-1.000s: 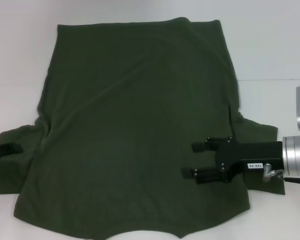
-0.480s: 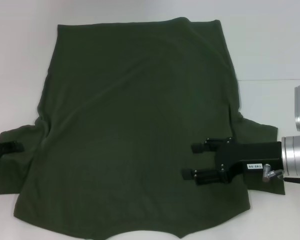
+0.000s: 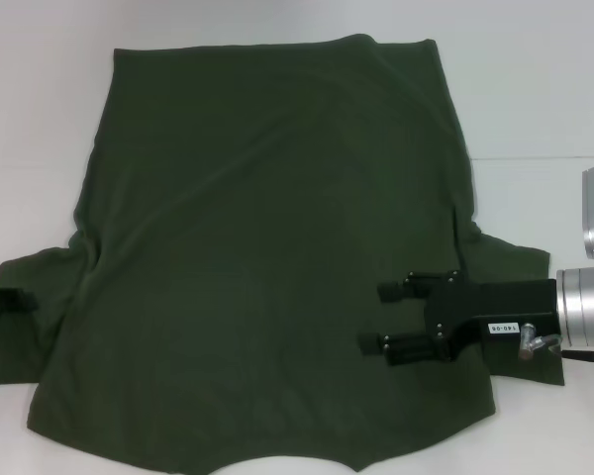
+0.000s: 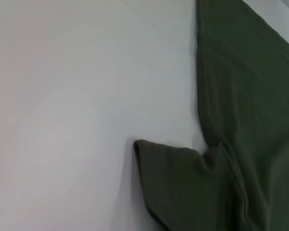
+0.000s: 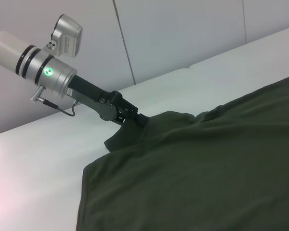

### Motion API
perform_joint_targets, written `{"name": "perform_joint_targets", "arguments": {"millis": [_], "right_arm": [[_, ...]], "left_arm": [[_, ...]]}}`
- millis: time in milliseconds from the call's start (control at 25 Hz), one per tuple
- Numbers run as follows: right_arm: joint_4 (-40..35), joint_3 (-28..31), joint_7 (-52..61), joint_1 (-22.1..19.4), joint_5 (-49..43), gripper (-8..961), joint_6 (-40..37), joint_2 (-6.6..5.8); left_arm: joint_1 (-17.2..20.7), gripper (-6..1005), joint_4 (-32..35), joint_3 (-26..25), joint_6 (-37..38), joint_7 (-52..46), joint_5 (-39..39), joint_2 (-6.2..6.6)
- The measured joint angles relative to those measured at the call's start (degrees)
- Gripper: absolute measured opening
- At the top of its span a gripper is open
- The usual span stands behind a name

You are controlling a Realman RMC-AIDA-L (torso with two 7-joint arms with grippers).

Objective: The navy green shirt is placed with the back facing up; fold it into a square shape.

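Navy green shirt (image 3: 267, 257) under spread right gripper (image 3: 380, 317), apparently flat.

Lab-like test bench: bare white table (image 3: 535, 79), plain panelled wall (image 5: 183, 33).

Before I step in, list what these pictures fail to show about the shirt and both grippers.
Navy green shirt: head view's lower edge barely clips its neckline.
Left gripper: head view's left edge crops it; in the right wrist view the shirt covers its tip.
Right gripper: open over the shirt, but cloth contact cannot be judged from above; its own wrist view misses it.
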Motion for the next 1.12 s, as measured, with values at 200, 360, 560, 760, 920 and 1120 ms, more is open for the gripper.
{"name": "perform_joint_targets", "arguments": {"millis": [200,360,560,760,920,1120], "right_arm": [[0.0,0.0,0.0,0.07,0.0,915,0.07,0.0],[0.0,0.0,0.0,0.09,0.01,914,0.26,0.0],[0.0,0.0,0.0,0.09,0.0,915,0.41,0.0],[0.0,0.0,0.0,0.09,0.01,914,0.41,0.0],[0.0,0.0,0.0,0.09,0.01,915,0.41,0.0],[0.0,0.0,0.0,0.09,0.01,915,0.4,0.0]], "left_arm": [[0.0,390,0.0,0.0,-0.02,-0.02,0.03,0.0],[-0.1,371,-0.04,0.03,0.04,-0.17,0.15,0.0],[-0.32,347,-0.17,0.12,0.15,-1.1,0.69,0.1],[-0.35,247,-0.18,0.17,0.21,-1.06,0.73,0.16],[-0.35,124,-0.18,0.17,0.22,-1.05,0.73,0.17],[-0.43,15,-0.18,0.12,0.18,-1.15,0.56,0.19]]}}
